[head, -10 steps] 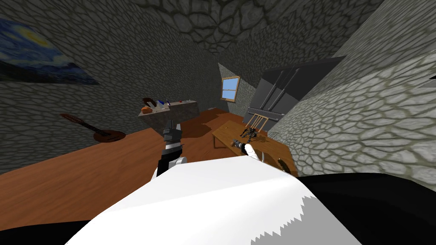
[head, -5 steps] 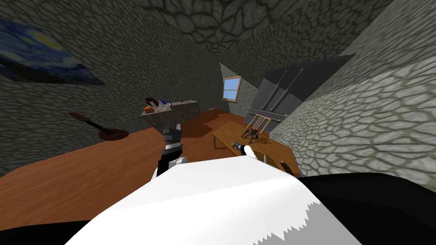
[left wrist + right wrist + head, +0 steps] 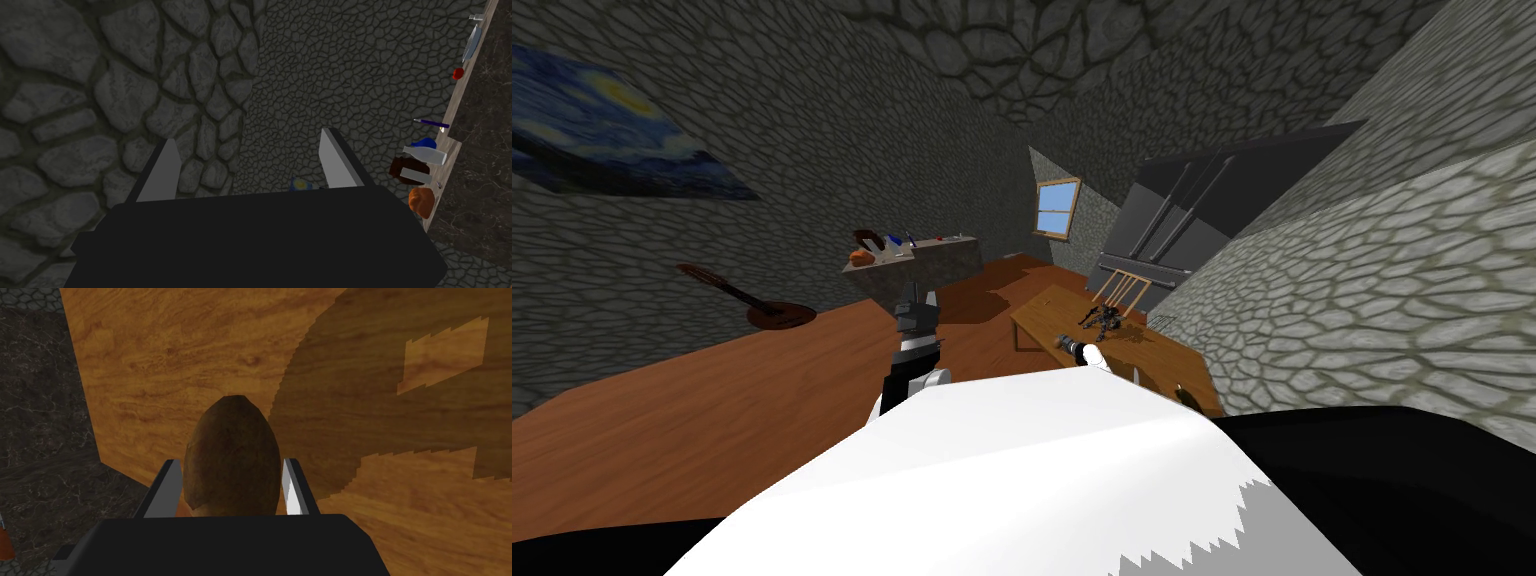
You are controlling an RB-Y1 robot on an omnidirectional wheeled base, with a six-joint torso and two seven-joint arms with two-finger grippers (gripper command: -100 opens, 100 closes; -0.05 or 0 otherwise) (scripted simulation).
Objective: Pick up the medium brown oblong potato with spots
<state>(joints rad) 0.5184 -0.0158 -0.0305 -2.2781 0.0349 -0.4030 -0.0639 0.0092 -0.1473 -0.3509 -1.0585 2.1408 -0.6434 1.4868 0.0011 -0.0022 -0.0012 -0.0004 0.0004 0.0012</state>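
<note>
A brown oblong potato (image 3: 231,453) with faint dark spots sits upright between the two fingers of my right gripper (image 3: 227,463), which is shut on its sides. It hangs above a light wooden table top (image 3: 175,363), near the table's edge. In the head view the right arm (image 3: 1097,358) reaches over that table (image 3: 1047,305). My left gripper (image 3: 247,145) is open and holds nothing. In the head view it points forward toward a stone counter (image 3: 916,292).
The grey counter (image 3: 952,258) ahead carries several small items, among them an orange lump (image 3: 421,201) and a white bottle (image 3: 425,156). A dark figurine (image 3: 1104,318) stands on the table, with a chair (image 3: 1122,290) and a dark fridge (image 3: 1182,215) behind. A guitar (image 3: 762,308) leans at the left wall.
The head view has turned a little to the left, so the camera moved. Both arms keep almost the same pose.
</note>
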